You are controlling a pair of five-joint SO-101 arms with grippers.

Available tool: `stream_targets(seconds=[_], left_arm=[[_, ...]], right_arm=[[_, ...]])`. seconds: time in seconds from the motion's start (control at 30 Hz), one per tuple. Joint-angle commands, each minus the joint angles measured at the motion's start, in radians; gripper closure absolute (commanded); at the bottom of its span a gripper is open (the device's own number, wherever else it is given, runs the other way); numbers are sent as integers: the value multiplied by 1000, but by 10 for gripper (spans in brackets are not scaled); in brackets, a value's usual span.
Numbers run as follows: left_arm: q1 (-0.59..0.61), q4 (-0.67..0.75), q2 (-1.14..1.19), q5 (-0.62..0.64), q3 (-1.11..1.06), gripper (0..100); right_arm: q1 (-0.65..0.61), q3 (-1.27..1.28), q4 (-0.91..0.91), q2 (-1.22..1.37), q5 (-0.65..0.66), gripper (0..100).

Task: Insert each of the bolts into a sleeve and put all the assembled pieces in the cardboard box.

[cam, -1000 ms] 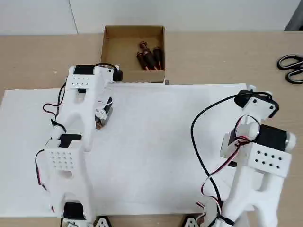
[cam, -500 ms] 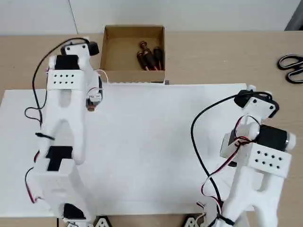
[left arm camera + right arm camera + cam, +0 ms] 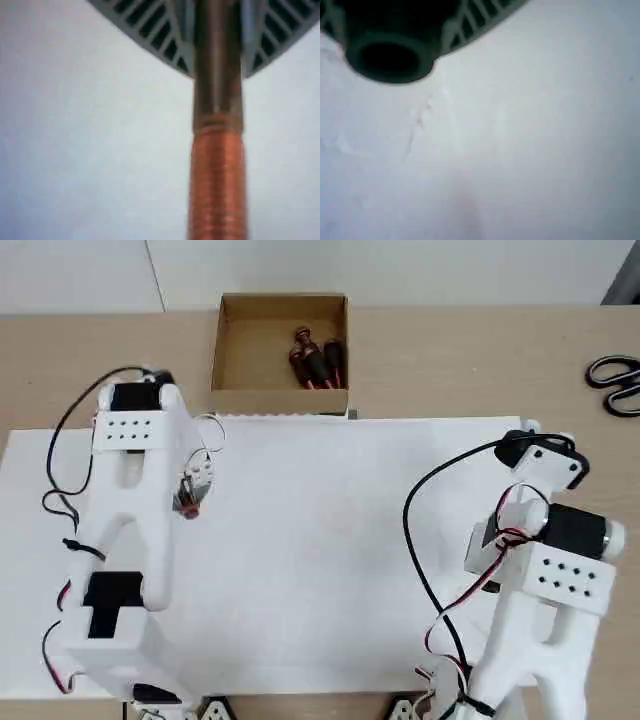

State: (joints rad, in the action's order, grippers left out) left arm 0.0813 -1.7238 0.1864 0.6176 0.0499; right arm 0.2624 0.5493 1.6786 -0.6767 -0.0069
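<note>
Partly hidden: left gripper (image 3: 190, 500) tight on bolt (image 3: 217, 175), threaded tip cut off; right gripper (image 3: 395, 17) tight on sleeve (image 3: 390, 76), body hidden.

A bolt (image 3: 217, 165), smooth brown shank and copper thread, juts from the left hand's (image 3: 217, 65) grip. The right hand (image 3: 390, 25) holds a black sleeve (image 3: 387, 57), bore open. Assembled pieces (image 3: 317, 362) lie in the cardboard box (image 3: 230, 350).

A big white paper sheet (image 3: 330, 570) is spread over most of the wooden desk (image 3: 450, 360). A pair of black-handled scissors (image 3: 618, 385) lies on the bare wood, just off the sheet's far right corner.
</note>
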Motion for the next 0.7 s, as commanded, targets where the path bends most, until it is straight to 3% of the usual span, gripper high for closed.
stream_targets(seconds=[0.0,0.4,0.5,0.67], left_arm=[[2,-26,-63,198,-30,994],[5,15,-61,842,-38,993],[5,9,-60,922,-39,993],[5,15,-60,937,-48,993]], right_arm=[[7,-5,-10,-25,8,995],[7,-5,-10,-25,8,995],[8,-5,-10,-25,8,995],[8,-5,-10,-27,8,995]])
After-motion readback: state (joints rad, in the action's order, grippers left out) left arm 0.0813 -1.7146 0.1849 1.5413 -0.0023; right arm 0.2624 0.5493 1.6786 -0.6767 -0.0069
